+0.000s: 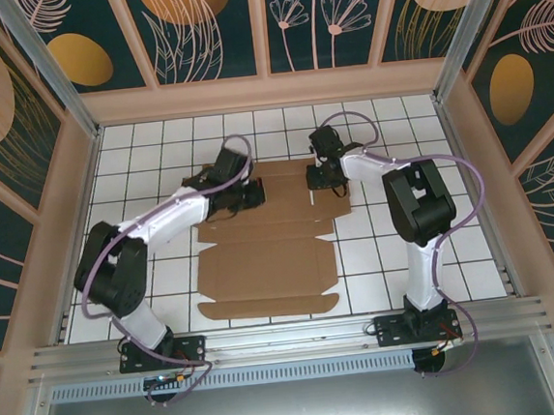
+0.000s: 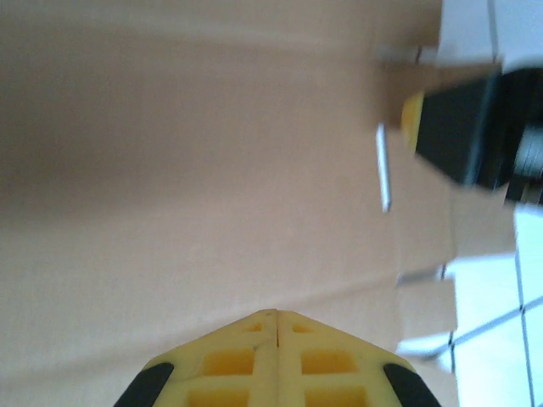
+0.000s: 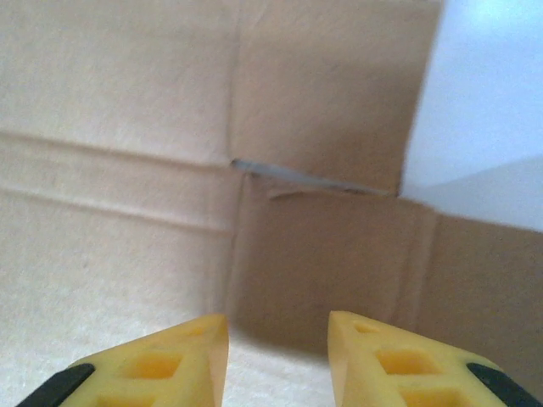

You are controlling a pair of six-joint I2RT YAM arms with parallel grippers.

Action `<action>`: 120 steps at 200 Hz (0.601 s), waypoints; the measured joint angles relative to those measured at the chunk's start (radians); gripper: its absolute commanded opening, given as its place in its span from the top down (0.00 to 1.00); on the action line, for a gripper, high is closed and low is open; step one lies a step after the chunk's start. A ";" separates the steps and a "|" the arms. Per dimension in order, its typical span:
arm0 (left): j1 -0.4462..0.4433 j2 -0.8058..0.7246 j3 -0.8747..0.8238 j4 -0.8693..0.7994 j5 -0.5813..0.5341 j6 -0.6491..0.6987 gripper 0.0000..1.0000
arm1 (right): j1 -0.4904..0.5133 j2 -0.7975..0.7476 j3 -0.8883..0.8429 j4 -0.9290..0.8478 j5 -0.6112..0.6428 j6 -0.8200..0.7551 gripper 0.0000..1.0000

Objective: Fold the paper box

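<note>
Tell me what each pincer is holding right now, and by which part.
Nothing is held. The left pincer is shut on nothing, and the right pincer stands open and empty; both are over the flat box.

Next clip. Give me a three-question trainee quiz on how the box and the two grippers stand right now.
1. True or false: the paper box lies spread out as a sheet on the tiled table, not yet formed into a box.
2. Pick one. In the left wrist view, the fingers of the left gripper are: A) pressed together with nothing between them; B) spread wide apart; C) clamped on a raised flap.
3. Fill in: in the right wrist view, the right gripper is over the cardboard with its jaws ____ (open or shut).

Key: 1 true; 2 A; 3 open.
</note>
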 measured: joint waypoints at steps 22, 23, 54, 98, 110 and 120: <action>0.008 0.168 0.146 0.005 0.016 0.000 0.99 | -0.040 0.000 0.002 0.006 -0.034 0.017 0.57; 0.008 0.174 0.151 0.003 0.017 0.000 0.99 | -0.041 0.000 0.002 0.006 -0.035 0.016 0.57; 0.014 0.365 0.264 -0.005 0.050 -0.005 1.00 | -0.086 0.000 0.002 0.035 -0.106 0.043 0.54; 0.040 0.477 0.380 -0.017 0.083 -0.038 1.00 | -0.120 -0.003 -0.022 0.099 -0.177 0.076 0.49; 0.048 0.496 0.397 -0.012 0.084 -0.045 1.00 | -0.123 -0.003 -0.023 0.101 -0.179 0.079 0.48; 0.053 0.508 0.404 -0.009 0.098 -0.052 1.00 | -0.125 -0.003 -0.023 0.102 -0.180 0.079 0.48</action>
